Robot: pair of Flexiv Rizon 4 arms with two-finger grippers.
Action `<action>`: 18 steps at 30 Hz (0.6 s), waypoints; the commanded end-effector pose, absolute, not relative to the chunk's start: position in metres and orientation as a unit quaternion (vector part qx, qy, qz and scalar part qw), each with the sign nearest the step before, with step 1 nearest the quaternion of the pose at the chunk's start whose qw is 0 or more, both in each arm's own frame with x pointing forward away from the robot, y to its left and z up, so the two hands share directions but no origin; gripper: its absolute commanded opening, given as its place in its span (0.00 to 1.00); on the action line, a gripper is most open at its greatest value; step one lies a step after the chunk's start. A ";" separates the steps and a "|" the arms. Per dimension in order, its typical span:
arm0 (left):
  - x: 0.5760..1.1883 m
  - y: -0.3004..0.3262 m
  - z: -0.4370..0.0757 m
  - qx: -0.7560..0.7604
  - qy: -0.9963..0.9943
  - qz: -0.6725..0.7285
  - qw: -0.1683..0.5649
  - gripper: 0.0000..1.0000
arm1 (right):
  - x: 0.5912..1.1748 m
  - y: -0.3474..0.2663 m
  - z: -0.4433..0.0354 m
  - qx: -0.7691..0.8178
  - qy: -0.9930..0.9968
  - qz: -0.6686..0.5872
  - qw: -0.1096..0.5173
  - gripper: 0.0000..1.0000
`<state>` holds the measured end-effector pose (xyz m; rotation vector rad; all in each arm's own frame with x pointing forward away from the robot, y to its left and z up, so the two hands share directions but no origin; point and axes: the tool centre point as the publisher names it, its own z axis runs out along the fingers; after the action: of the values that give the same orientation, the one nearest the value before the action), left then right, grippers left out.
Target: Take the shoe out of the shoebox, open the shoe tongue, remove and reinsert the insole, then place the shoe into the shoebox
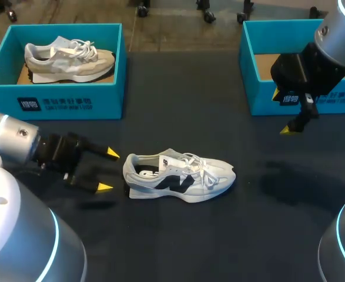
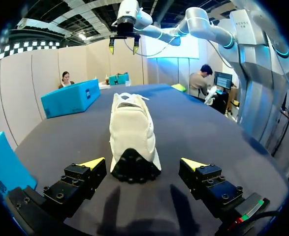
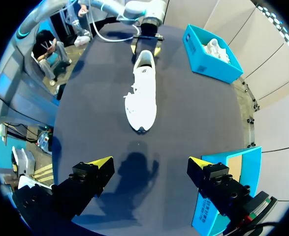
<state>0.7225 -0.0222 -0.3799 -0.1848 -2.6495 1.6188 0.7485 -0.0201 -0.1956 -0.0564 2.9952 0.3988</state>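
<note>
Shoe (image 1: 181, 173) out on counter (image 1: 219, 241), sitting upright, heel toward my left pincer (image 1: 109, 170). That one's spread wide, tips just short of heel, gripping nothing. My right pincer (image 3: 150, 162) released too, hanging by right box (image 1: 260, 97).

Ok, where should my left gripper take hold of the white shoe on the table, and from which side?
Probably the heel, coming in level from behind. The shoe stands upright on its sole, with its heel facing the open left gripper. The gripper sits just short of the heel and is spread wider than it.
</note>
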 end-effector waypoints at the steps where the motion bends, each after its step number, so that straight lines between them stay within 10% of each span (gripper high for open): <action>1: 0.723 -0.036 -0.389 -0.051 -0.851 0.522 0.012 1.00 | 0.749 -0.020 -0.196 -0.018 0.989 0.131 0.060 1.00; 18: 0.719 -0.043 -0.395 -0.016 -0.851 0.525 0.010 1.00 | 0.749 -0.020 -0.196 -0.018 0.989 0.131 0.060 1.00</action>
<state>0.7202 -0.0428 -0.3956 -0.0531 -2.6529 1.6408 0.7485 -0.0201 -0.1955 -0.0565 2.9952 0.3989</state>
